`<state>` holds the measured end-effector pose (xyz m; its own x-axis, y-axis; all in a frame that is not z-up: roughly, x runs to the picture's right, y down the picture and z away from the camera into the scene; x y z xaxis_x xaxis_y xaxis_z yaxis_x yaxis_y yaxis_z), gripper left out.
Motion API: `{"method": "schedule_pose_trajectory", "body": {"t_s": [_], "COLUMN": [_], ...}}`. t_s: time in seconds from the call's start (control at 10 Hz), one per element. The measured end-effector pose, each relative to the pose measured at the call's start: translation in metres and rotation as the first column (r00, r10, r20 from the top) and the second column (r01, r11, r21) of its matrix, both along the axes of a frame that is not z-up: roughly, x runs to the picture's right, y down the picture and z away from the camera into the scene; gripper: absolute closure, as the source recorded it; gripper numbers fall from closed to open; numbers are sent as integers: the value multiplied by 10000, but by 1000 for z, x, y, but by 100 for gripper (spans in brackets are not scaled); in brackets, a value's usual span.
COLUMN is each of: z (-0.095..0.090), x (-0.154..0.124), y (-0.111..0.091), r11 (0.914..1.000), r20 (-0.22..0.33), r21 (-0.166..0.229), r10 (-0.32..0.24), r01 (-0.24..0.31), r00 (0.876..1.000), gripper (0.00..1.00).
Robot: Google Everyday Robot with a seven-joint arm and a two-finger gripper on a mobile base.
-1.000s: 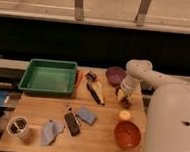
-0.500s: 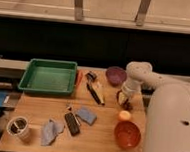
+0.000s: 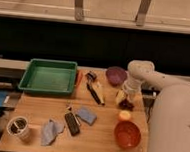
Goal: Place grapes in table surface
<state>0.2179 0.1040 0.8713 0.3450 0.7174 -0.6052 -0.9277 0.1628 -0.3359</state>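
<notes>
The arm reached over the far right side of the table surface (image 3: 98,141), and the gripper (image 3: 126,99) hung low just in front of the purple bowl (image 3: 116,75). From where I stood it was pointed straight down at the wood, right at the edge of the board. A dark, bumpy clump, the grapes (image 3: 127,104), sat right under the gripper's tip, against the tabletop or very close to it. Whether the gripper was clamped on them or had let go, I could not tell; the dark shapes ran together there.

Just left of the gripper lay a pale yellow piece of something (image 3: 120,97). Nearer to me sat a small yellow-orange fruit (image 3: 124,115), and in front of that a red-orange bowl (image 3: 127,134).

Across the table the green tray (image 3: 48,77) rested at the far left corner. Dark utensils (image 3: 93,88) lay between the tray and the purple bowl. Toward the front were a blue sponge (image 3: 87,115), a dark flat device (image 3: 72,124), a crumpled grey-blue cloth (image 3: 50,131), and a whitish cup (image 3: 17,127) at the near left corner.
</notes>
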Motion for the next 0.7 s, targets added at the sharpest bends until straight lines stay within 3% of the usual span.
{"method": "schedule_pose_trajectory", "body": {"t_s": [0.2,0.4,0.5,0.7], "z": [-23,-55,-64,-65], "x": [-1,-2,0,-4], "y": [-26,-58,-64,-66], "r11": [9945,9743,9668,9655], "r20": [34,113,91,142], "r21": [1042,2244,2544,2595], "r10": [106,201,212,192], "r01": [-109,-221,-229,-222], "r00": [9999,9997,9997,9997], "gripper": [36,36,36,36]}}
